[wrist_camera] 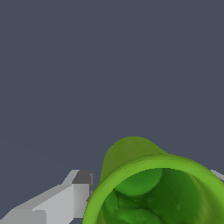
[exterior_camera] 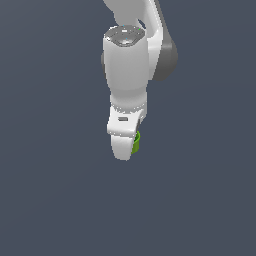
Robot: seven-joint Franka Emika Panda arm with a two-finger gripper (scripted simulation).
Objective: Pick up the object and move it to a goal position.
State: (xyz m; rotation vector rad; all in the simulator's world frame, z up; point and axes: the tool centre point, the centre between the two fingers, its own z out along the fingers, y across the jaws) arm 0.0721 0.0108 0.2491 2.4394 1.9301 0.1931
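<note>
The object (wrist_camera: 131, 155) is a bright green hollow cup that fills the near part of the wrist view, its open rim facing the camera. A white finger (wrist_camera: 65, 197) presses against one side of the rim, and a sliver of the other finger (wrist_camera: 217, 175) shows at the opposite side. My gripper (wrist_camera: 153, 192) is shut on the cup. In the exterior view the gripper (exterior_camera: 129, 152) points straight down from the white arm. Only a green edge of the object (exterior_camera: 136, 142) peeks out on the exterior view's right of the fingers.
Plain dark grey-blue surroundings fill both views. No other objects, containers or edges show.
</note>
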